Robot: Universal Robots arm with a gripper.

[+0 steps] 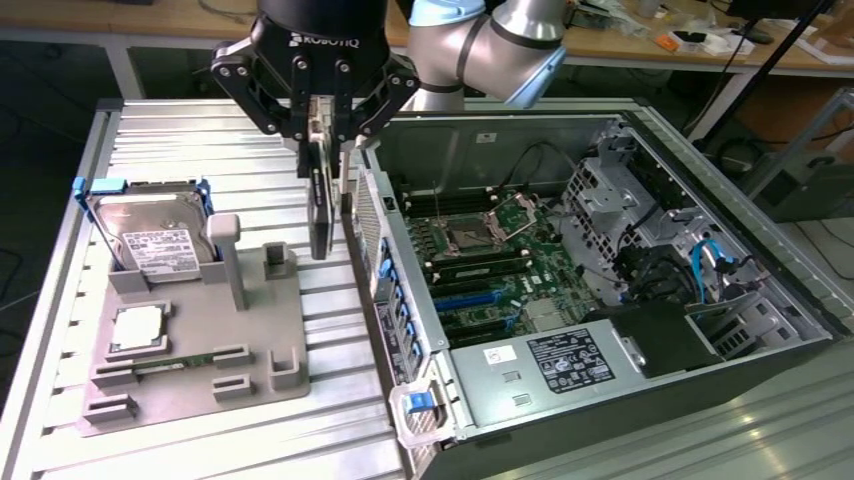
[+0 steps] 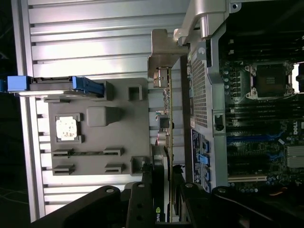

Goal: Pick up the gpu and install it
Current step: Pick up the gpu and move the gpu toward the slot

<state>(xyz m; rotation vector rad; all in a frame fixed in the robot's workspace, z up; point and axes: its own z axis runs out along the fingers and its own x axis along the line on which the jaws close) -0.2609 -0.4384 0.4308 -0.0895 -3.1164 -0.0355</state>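
Observation:
My gripper (image 1: 327,135) is shut on the gpu (image 1: 320,215), a thin card that hangs edge-down from the fingers. The card is lifted clear of the grey holder tray (image 1: 200,385) and hovers just outside the open computer case's near wall (image 1: 380,270). In the wrist view the gpu (image 2: 167,118) shows edge-on, its silver end bracket (image 2: 164,52) at the far end. There the gripper (image 2: 164,194) clamps it from both faces. The motherboard (image 1: 494,270) with its blue expansion slots (image 1: 470,298) lies inside the case, to the exterior view's right of the card.
On the holder tray stand a silver hard drive (image 1: 154,240) with blue rails, a processor chip (image 1: 138,328) and a narrow memory stick (image 1: 174,365). Two grey posts (image 1: 227,255) rise from the tray near the card. The case holds a power supply (image 1: 574,360) and cables (image 1: 707,265).

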